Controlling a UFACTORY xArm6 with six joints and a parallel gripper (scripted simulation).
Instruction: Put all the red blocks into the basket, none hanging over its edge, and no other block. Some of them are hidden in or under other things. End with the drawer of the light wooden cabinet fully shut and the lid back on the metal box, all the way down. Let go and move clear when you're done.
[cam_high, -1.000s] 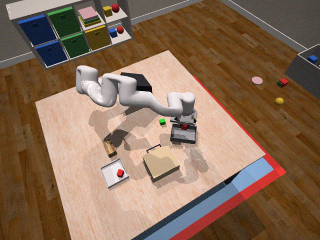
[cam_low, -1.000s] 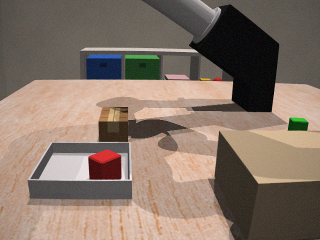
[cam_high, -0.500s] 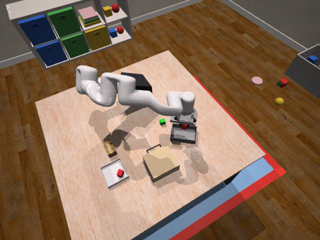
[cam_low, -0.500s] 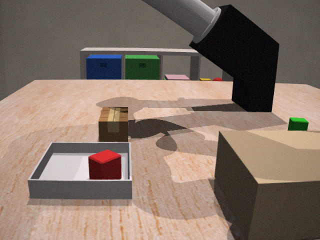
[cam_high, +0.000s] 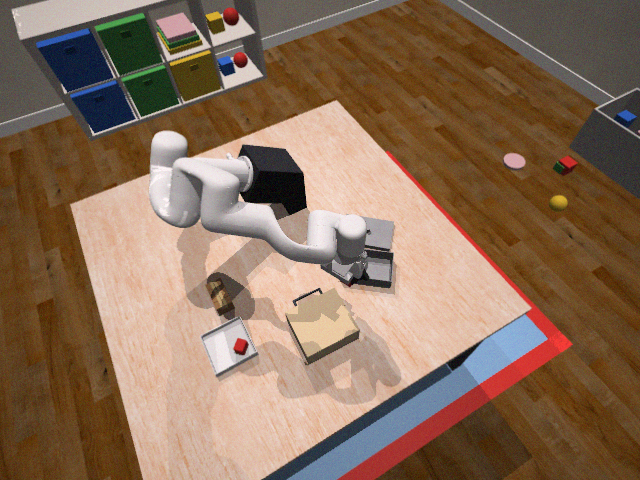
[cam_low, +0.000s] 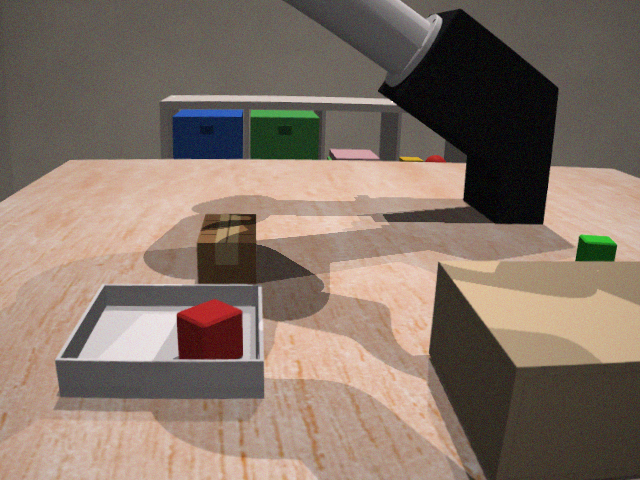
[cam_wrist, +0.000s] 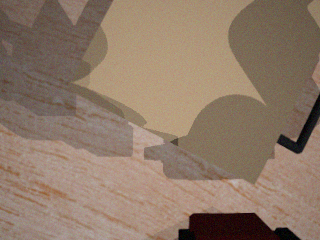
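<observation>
My gripper (cam_high: 354, 281) (cam_wrist: 233, 234) is shut on a red block (cam_high: 349, 283) (cam_wrist: 224, 227). It holds the block in the air beside the open dark metal box (cam_high: 391, 269), on the side towards the cabinet. The box's grey lid (cam_high: 381, 233) lies on the table behind it, partly hidden by the arm. Another red block (cam_high: 240, 346) (cam_low: 210, 330) lies inside the shallow grey-white basket (cam_high: 210, 357) (cam_low: 160, 379). The light wooden cabinet (cam_high: 323, 328) (cam_low: 568, 320) (cam_wrist: 165, 60) has a black handle (cam_high: 307, 296) (cam_wrist: 300, 148); its drawer looks shut.
A small brown box (cam_high: 220, 296) (cam_low: 227, 248) with a tape strip stands behind the basket. A green block (cam_low: 596, 249) shows behind the cabinet in the exterior view. The black arm base (cam_high: 273, 178) (cam_low: 506, 113) stands at the back. Toys lie on the floor.
</observation>
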